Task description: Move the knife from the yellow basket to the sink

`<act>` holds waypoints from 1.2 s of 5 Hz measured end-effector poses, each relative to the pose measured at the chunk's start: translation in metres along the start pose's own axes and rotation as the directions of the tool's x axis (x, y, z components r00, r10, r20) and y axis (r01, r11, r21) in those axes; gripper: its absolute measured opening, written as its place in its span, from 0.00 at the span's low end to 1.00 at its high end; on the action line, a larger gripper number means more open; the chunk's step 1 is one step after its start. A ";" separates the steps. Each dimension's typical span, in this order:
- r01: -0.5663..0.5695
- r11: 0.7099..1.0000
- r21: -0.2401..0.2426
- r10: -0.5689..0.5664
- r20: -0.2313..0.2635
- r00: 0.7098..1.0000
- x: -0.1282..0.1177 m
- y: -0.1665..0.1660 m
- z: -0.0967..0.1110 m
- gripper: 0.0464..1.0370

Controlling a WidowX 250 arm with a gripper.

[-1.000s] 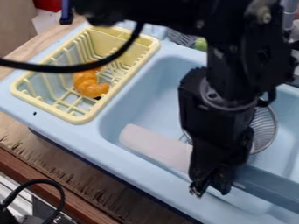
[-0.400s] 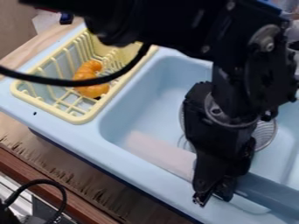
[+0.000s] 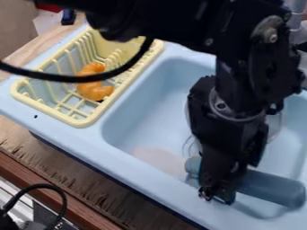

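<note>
Gripper: the black gripper (image 3: 216, 195) hangs down over the near side of the light blue sink (image 3: 146, 112), right of centre, pointing towards the lower edge of the view.
Jaws: dark and bunched against the handle; I cannot tell whether they are spread, pressed together or pinching it.
Knife: the knife (image 3: 273, 189) is at the sink, near its front rim, well apart from the yellow basket. Its thick blue-grey handle lies crosswise behind the gripper, showing on both sides, with the rounded right end towards the right edge of the view. Whether it rests on the sink or is held above it, I cannot tell.
Pale shape: a faint, pinkish patch (image 3: 157, 161) reaches left from the handle's left end, inside the basin; it looks like the blade, but its outline is blurred.
Basket: the yellow basket (image 3: 80, 122), a slatted dish rack, sits at the upper left, on the sink unit beside the basin.
Food: an orange, curved, croissant-like piece (image 3: 94, 89) lies inside the basket.
Strainer: a round, pale strainer (image 3: 276, 126) is partly hidden behind the gripper, in the basin.
Cable: a black cable (image 3: 66, 78) loops from the arm across the view, passing in front of the basket.
Bench: a wooden bench (image 3: 54, 173) shows beneath the sink unit.
</note>
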State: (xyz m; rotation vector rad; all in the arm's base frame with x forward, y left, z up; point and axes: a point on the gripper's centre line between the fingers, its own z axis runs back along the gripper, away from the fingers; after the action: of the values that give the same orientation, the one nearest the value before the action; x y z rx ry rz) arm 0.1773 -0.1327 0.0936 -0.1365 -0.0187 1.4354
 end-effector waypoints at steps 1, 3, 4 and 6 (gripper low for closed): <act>0.004 1.000 0.008 -0.004 -0.012 1.000 0.000 0.000 0.000 0.94; 0.056 0.997 0.051 -0.052 -0.064 0.997 0.004 0.009 0.013 0.94; 0.098 0.995 0.034 -0.095 -0.079 0.992 0.008 0.013 0.025 0.94; 0.164 0.986 -0.007 -0.163 0.097 0.982 0.046 0.006 0.036 0.94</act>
State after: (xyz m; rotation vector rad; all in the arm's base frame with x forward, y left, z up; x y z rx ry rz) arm 0.1738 -0.0829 0.1258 -0.0757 -0.1175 1.2767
